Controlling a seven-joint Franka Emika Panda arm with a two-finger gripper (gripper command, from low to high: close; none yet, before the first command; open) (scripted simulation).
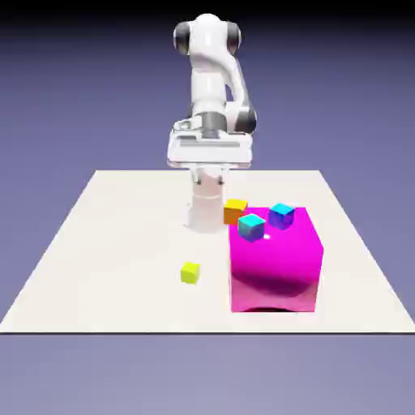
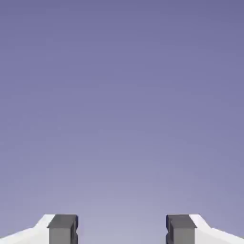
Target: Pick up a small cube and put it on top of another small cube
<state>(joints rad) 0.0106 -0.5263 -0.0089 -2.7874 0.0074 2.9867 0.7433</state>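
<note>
Outwardly, the exterior view shows the white arm (image 1: pixel 212 97) folded high at the far edge of the pale surface (image 1: pixel 113 243), its hand lifted well clear of everything below and facing away from the cubes. A small yellow cube (image 1: pixel 190 272) sits alone on the surface toward the exterior view's left, apart from a large magenta block (image 1: pixel 274 263). On top of that block rest a small cyan cube (image 1: pixel 252 228) and a small blue cube (image 1: pixel 281 216), near each other but not touching, while a small orange cube (image 1: pixel 235 211) stands on the block's far left corner. From the hand view, only the blue-violet backdrop fills the frame; the hand (image 2: pixel 122 229) is spread wide, its two grey fingertips (image 2: pixel 62 228) well apart with nothing between them. The yellow cube looks the easiest to take: it stands free with open room on every side. It is likely light and rigid, with flat smooth faces, so a grip across two opposite side faces, centred and square, should hold it; an off-centre pinch could let it twist or slip. No approach has begun yet.
</note>
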